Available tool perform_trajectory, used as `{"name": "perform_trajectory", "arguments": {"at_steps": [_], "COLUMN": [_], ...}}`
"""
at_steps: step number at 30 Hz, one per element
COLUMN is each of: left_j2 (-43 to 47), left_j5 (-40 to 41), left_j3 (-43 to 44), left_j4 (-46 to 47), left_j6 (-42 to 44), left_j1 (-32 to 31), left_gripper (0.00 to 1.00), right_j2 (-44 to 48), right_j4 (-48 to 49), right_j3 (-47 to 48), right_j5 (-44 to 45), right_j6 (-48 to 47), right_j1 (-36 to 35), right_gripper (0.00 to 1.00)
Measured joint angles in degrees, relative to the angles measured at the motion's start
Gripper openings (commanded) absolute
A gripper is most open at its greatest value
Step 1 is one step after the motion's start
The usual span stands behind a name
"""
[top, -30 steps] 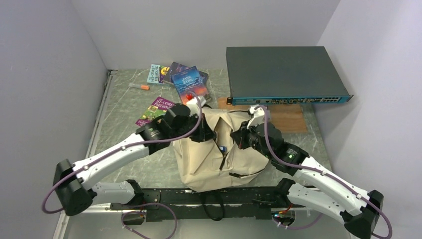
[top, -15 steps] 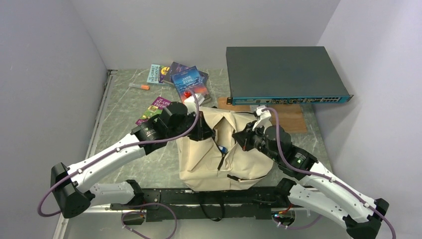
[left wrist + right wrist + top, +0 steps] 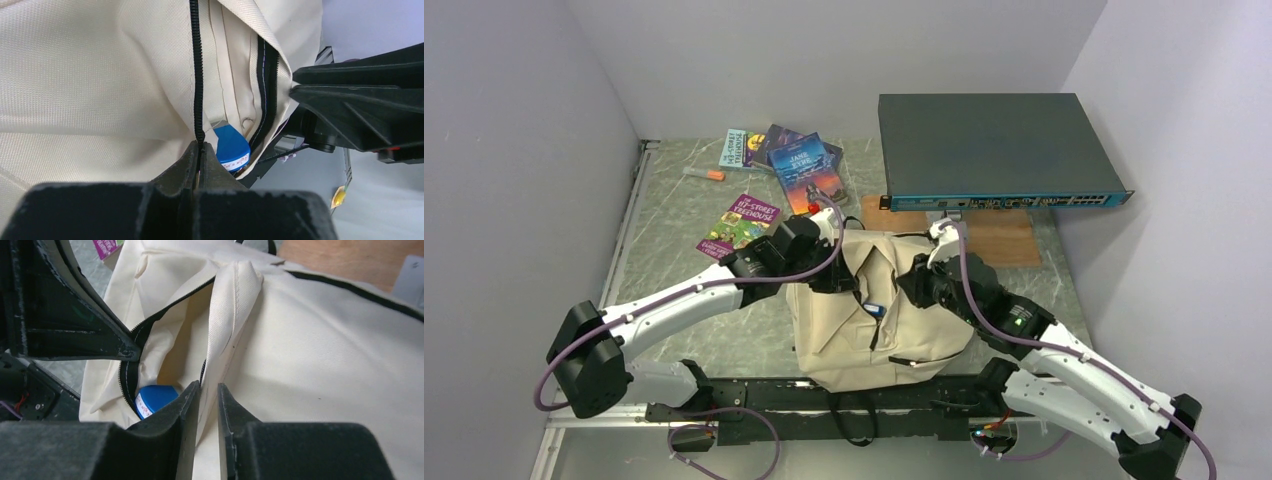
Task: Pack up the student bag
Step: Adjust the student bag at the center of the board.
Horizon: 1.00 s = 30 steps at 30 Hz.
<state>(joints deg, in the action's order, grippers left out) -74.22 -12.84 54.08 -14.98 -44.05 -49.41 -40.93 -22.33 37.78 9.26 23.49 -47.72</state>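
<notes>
– Beige bag (image 3: 904,330) sits mid-desk (image 3: 674,215), just beyond the arm bases. Around it?
– Books (image 3: 794,160) and an orange marker (image 3: 704,174) far left, a dark box (image 3: 994,145) behind. Both arms crowd its mouth, where a blue cap (image 3: 231,147) shows.
– Pincers?
– Left pincer (image 3: 200,150) clenched on the zipper edge; right pincer (image 3: 208,390) parted, flap loose between.
– Changed?
– Left arm swung inward; the purple book (image 3: 742,222) is now uncovered.
</notes>
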Motion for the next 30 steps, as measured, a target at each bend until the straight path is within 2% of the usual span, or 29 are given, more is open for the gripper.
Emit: {"name": "perform_trajectory", "arguments": {"at_steps": [6, 8, 11, 15, 20, 22, 30], "left_j2": [0.5, 0.9, 1.4, 1.6, 1.6, 1.6, 1.6], "left_j5": [0.0, 0.0, 0.1, 0.1, 0.2, 0.2, 0.2], "left_j3": [0.1, 0.1, 0.1, 0.1, 0.1, 0.1, 0.1], "left_j4": [0.5, 0.5, 0.5, 0.2, 0.1, 0.1, 0.1], "left_j6": [0.0, -0.1, 0.0, 0.0, 0.0, 0.0, 0.0], "left_j1": [0.1, 0.1, 0.1, 0.1, 0.1, 0.1, 0.1], "left_gripper": [0.0, 0.0, 0.0, 0.0, 0.0, 0.0, 0.0], "right_j2": [1.5, 2.0, 2.1, -2.1, -9.1, -9.8, -10.1], "right_j4": [-4.3, -4.3, -3.1, -1.2, -0.7, -1.1, -1.6], "right_j3": [5.9, 7.2, 7.7, 7.7, 7.1, 6.8, 5.5], "right_j5": [1.6, -0.5, -7.2, -19.1, -28.1, -29.6, -30.3], "right_j6": [-4.7, -6.0, -8.2, -9.9, -9.5, -9.2, -8.0], "right_j1": [0.0, 0.0, 0.0, 0.0, -0.1, -0.1, -0.1], "right_gripper": [0.4, 0.5, 0.51, 0.4, 0.22, 0.15, 0.04]}}
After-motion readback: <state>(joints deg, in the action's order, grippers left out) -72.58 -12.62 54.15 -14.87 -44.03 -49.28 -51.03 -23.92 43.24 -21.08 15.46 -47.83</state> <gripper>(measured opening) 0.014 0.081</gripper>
